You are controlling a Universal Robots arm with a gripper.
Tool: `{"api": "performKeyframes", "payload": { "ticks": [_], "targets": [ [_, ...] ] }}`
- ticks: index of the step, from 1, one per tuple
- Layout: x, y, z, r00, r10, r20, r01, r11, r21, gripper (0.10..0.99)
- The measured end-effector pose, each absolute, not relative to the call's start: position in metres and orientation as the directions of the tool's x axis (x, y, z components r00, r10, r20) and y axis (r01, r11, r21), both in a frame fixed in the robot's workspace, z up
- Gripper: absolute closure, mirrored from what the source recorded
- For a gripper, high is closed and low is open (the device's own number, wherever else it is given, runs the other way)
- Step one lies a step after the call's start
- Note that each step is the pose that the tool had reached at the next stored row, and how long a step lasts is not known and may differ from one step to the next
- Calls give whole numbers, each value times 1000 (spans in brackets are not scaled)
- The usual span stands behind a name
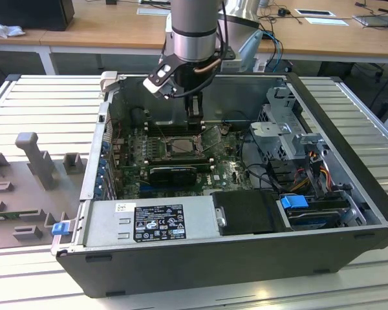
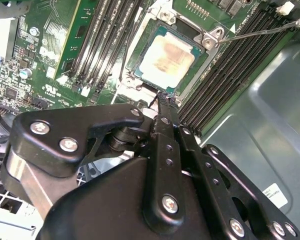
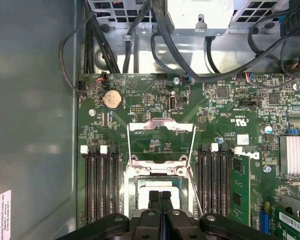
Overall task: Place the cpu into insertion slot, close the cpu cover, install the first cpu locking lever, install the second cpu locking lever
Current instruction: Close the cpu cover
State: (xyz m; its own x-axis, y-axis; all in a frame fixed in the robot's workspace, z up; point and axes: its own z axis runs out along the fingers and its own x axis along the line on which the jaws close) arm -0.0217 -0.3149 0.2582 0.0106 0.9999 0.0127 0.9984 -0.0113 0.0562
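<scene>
Jaws were pressed together with nothing held between them, the gripper [image 2: 165, 96] pointing down at the edge of the insertion slot [image 2: 202, 52]; whether its tip touched that edge could not be told. In the exterior view the gripper [image 1: 194, 116] hung inside an open computer case [image 1: 349, 213] that lay on its side on a ribbed metal table [image 1: 45, 103], with the arm [image 1: 193, 32] coming down from above.

A grey power supply [image 1: 168, 219] filled the near side of the case, and a metal drive cage [image 1: 291, 135] stood at the exterior view's right. A green circuit board [image 3: 140, 95] covered the floor of the case between them. Long black memory slots [image 3: 102, 185] ran along two opposite sides of the insertion slot, one of them filled with a green memory card [image 3: 238, 187].

The cpu cover [image 3: 162, 125] was swung open, on the side of the slot toward the exterior view's right, and the board showed through its cut-out centre. The cpu [image 2: 165, 57] already lay flat inside the insertion slot, uncovered, just beside the gripper's tip. A thin wire lever [image 2: 255, 34] ran out from one corner of the slot across the memory slots. A round coin battery [image 3: 112, 99] sat on the board beyond the open cover.
</scene>
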Motion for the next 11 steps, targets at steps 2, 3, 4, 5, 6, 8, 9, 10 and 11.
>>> {"api": "performKeyframes", "payload": {
  "ticks": [2, 3, 4, 5, 6, 8, 9, 10, 11],
  "targets": [
    [-22, -315, 259, 11, 1000, 13, 998, -11, 56, 980],
    [-22, -315, 259, 11, 1000, 13, 998, -11, 56, 980],
    [-22, -315, 259, 11, 1000, 13, 998, -11, 56, 980],
    [-21, -315, 259, 11, 1000, 13, 998, -11, 56, 980],
    [-21, -315, 260, 11, 1000, 13, 998, -11, 56, 980],
    [-21, -315, 260, 11, 1000, 13, 998, -11, 56, 980],
    [-21, -315, 261, 10, 1000, 12, 998, -11, 56, 980],
    [-21, -315, 261, 10, 1000, 13, 998, -11, 56, 980],
    [-19, -315, 262, 11, 1000, 13, 998, -11, 56, 980]
  ]
}}
